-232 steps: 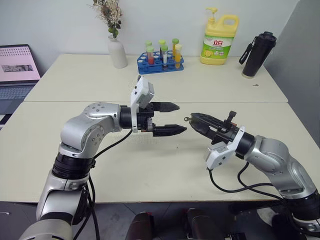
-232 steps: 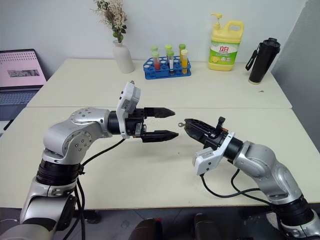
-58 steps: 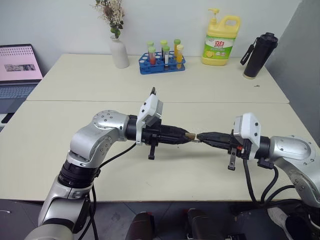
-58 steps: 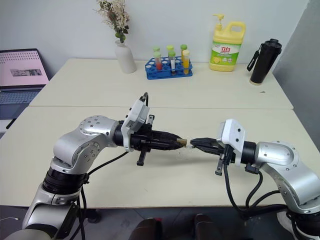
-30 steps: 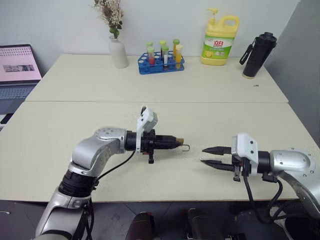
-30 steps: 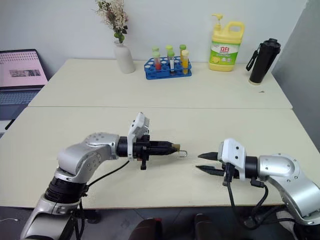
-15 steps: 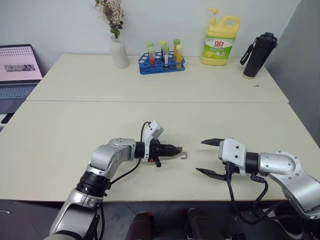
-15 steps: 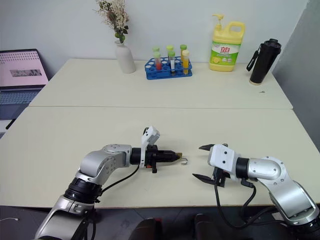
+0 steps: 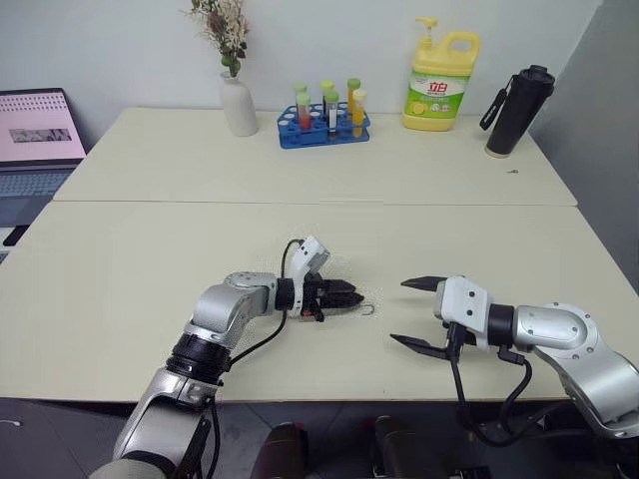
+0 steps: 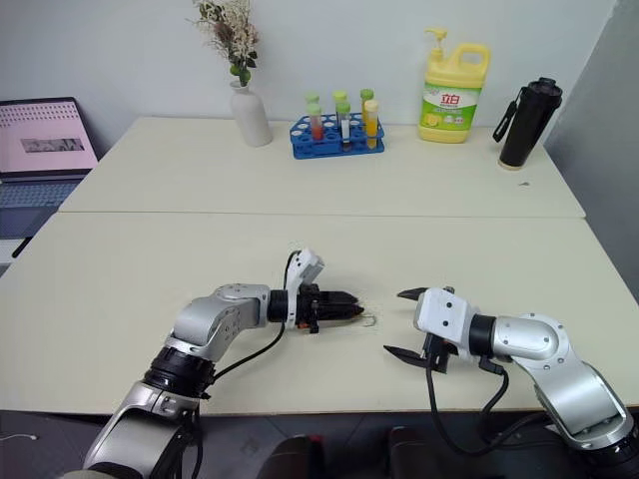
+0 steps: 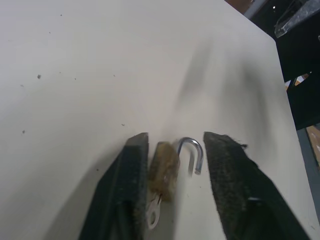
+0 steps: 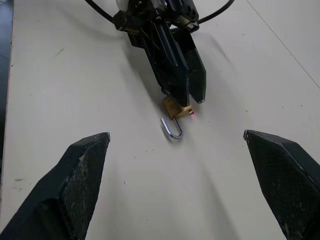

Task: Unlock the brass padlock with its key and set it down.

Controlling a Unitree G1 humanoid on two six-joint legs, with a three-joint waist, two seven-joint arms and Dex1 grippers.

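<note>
**A:** Since half a second ago, what has shifted around the small golden-brass padlock with the thin silver shackle (image 11: 165, 170)?

**B:** Its grip has loosened. Earlier the left gripper (image 9: 344, 295) was clamped on it; now the two black fingers stand parted, with the brass body lying on the cream table (image 9: 150, 249) between them, close against one finger (image 11: 131, 185) and clear of the other. The shackle (image 12: 173, 128) is swung open, its free end out of the body. A small silver piece, seemingly the key (image 11: 152, 216), sticks out of the body's end nearest the wrist.

**A:** Where on the table is that?

**B:** Near the front edge, roughly in the middle, just left of the right gripper (image 9: 419, 313) and apart from it.

**A:** And the right gripper?

**B:** Released and empty, its fingers spread very wide, pointing left toward the padlock. It has kept its place since half a second ago.

**A:** What stands farther out?

**B:** Along the far side of the table, from left to right: a white ceramic vase with dried flowers (image 9: 236, 100), a blue plastic rack of coloured test tubes (image 9: 323, 118), a yellow dish-soap bottle with a pump (image 9: 437, 82) and a black flask with a strap (image 9: 514, 110). An open laptop with a pink screen (image 9: 35, 135) sits at the far left, off this table.
</note>
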